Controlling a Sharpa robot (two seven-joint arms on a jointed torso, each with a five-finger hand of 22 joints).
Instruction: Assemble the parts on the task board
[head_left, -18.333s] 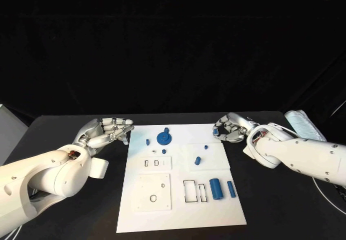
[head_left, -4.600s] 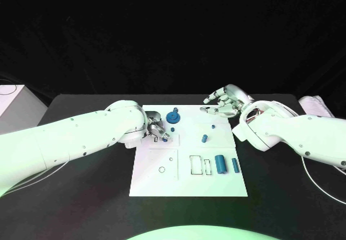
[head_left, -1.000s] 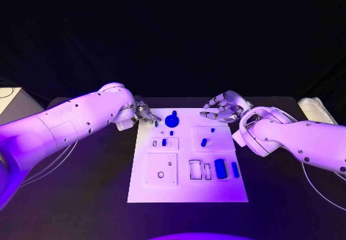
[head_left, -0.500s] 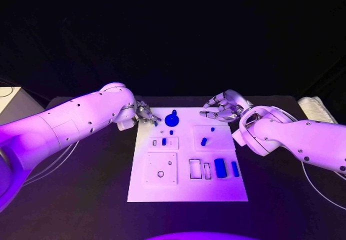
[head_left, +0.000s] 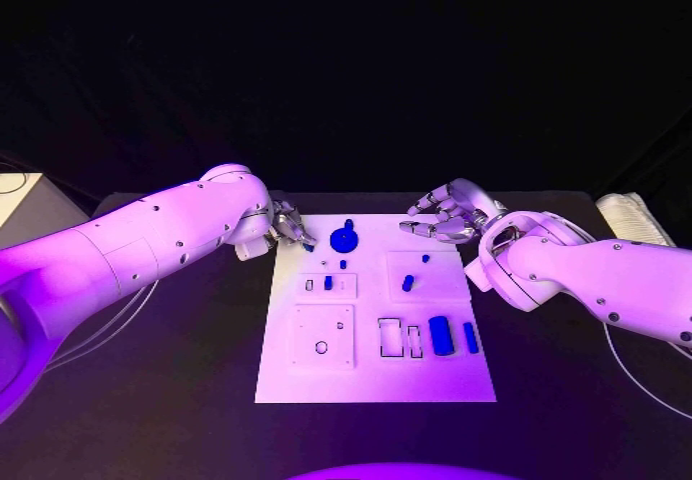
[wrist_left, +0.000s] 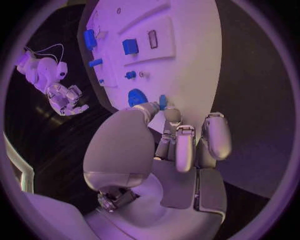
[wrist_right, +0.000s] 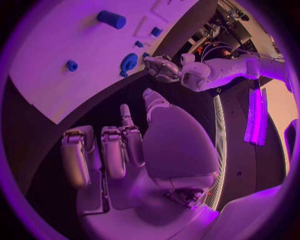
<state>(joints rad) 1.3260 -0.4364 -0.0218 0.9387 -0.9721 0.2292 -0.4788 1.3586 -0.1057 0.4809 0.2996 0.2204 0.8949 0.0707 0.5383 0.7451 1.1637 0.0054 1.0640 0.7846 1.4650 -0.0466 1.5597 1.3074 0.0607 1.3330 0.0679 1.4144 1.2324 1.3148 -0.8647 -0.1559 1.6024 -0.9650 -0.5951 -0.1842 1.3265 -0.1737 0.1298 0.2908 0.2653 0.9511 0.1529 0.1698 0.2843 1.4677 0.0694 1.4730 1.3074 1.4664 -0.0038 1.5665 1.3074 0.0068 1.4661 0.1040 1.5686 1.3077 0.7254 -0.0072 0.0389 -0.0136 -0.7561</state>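
The white task board (head_left: 375, 375) lies mid-table. At its far left corner my left hand (head_left: 286, 225) pinches a small blue peg (head_left: 307, 246) between thumb and fingertip (wrist_left: 172, 116), beside the blue disc (head_left: 343, 240). The left wrist view shows that peg (wrist_left: 162, 101) next to the disc (wrist_left: 137, 96). My right hand (head_left: 444, 218) hovers by the far right corner, fingers loosely spread, holding nothing. A blue piece (head_left: 327, 283) stands in a slotted block. An oblong piece (head_left: 407, 284), a thick cylinder (head_left: 441, 336) and a slim bar (head_left: 470, 338) lie on the board.
Raised white blocks with cut-outs sit on the board at the near left (head_left: 325, 338) and middle (head_left: 401, 338). A white ribbed object (head_left: 632, 215) lies at the table's right edge and a pale box (head_left: 22, 205) stands far left.
Since 4.6 s ago my left hand has left the slotted block, where a blue piece now stands, and gone to the far left corner. Over the last second both hands barely moved.
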